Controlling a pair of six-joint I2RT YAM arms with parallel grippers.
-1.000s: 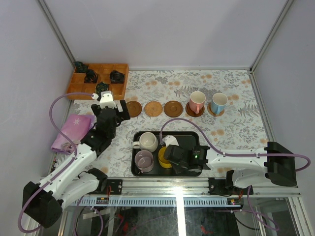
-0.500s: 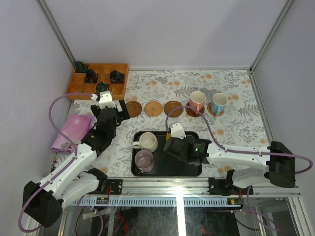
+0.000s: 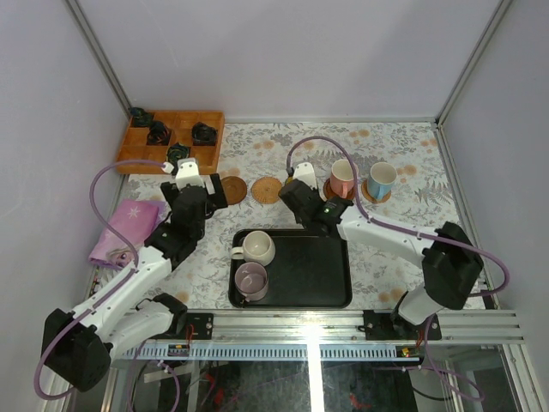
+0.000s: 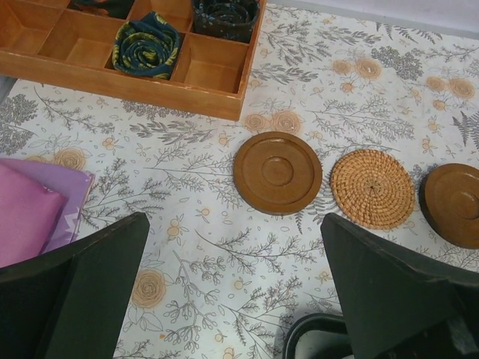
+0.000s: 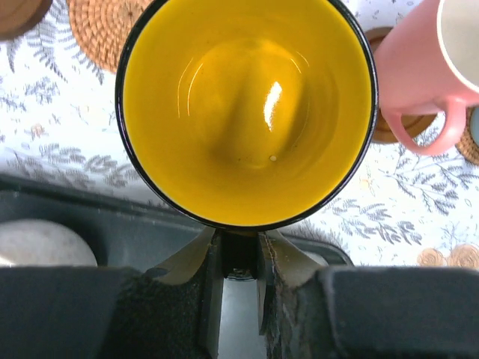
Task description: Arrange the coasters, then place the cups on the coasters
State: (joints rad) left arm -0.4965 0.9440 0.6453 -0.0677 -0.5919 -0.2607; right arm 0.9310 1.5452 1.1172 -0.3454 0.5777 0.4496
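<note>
Right tool [image 5: 239,250] is pinched narrow on the yellow cup [image 5: 247,105], gripping it by the handle. It hangs over the coaster row toward the far edge of the surface [image 3: 412,223], between the woven coaster [image 5: 105,26] and the pink cup [image 5: 415,67].

So this is the cup-placing step. The pink cup and the blue cup [image 3: 381,180] sit on coasters at the right end of the row. The cream cup [image 3: 257,247] and lilac cup [image 3: 251,279] wait in the tray [image 3: 317,283] by the near edge. Left tool [image 4: 233,224] gapes wide with nothing in it, above the left end of the row.

Next move, I'd say: lower the yellow cup straight down beside the pink one, keep clear of that pink handle, then let go.

The trouble is that the target coaster is hidden. The cup covers it from the right wrist and the arm covers it from above, so centring and height can't be told. The left wrist view catches a dark coaster [image 4: 453,203], cut off at the frame's edge, and that is likely the one.
</note>
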